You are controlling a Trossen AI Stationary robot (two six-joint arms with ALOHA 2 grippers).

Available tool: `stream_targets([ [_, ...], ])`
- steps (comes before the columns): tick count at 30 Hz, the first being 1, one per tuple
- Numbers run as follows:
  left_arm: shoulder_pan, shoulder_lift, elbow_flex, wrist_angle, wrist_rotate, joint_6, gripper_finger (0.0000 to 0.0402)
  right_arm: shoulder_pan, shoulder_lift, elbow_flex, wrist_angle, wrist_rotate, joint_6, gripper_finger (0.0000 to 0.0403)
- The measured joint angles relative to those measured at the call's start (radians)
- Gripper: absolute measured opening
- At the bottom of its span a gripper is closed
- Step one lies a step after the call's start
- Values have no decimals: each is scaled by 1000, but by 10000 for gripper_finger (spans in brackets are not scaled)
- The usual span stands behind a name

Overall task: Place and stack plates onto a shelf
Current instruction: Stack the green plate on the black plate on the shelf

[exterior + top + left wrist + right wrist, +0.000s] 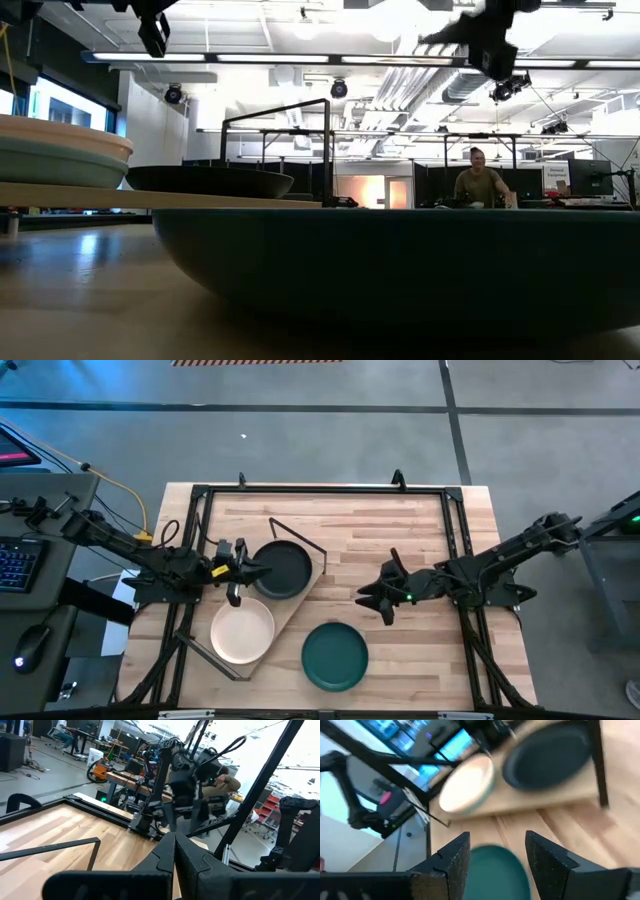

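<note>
The black plate (283, 568) sits on the pale shelf board (290, 605), which lies slanted on the table. The cream-white plate (242, 630) sits farther along the board, stacked on the sage green plate (50, 165). The dark teal plate (335, 655) rests on the tabletop near the front edge. My left gripper (250, 572) is shut and empty, raised beside the black plate's left rim. My right gripper (375, 598) is open and empty, raised above the table, up and to the right of the teal plate (495, 870), which shows between its fingers.
Thin black rod frames (300, 535) stand at the shelf's ends. A black metal frame (320, 490) runs around the table's edges. Bare wood lies between the shelf and my right arm. A person (480, 185) sits far behind the table.
</note>
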Motion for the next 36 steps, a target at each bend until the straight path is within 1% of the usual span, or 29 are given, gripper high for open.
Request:
stream_targets([
  [2,0,0,0,0,0,0,0,-17,11,0,-41,-54,55,171],
  [6,0,0,0,0,1,0,0,-30,62,0,-58,-201,90,171],
  [11,0,0,0,0,-1,-15,0,-30,185,0,-64,-346,200,171],
  [13,0,0,0,0,-8,-33,0,-25,241,0,-83,-378,270,171],
  [17,0,0,0,0,-9,-45,0,-18,339,0,-81,-384,371,171],
  [23,0,0,0,0,-16,-72,0,-13,433,0,-60,-385,423,171],
  [27,0,0,0,0,-16,-72,0,14,473,50,-60,-384,407,171],
  [29,0,0,0,0,-16,-72,0,30,499,88,-96,-373,393,171],
  [34,0,0,0,0,-16,-72,0,50,574,172,-233,-302,392,171],
  [36,0,0,0,0,-16,-72,0,50,601,203,-256,-297,383,169],
])
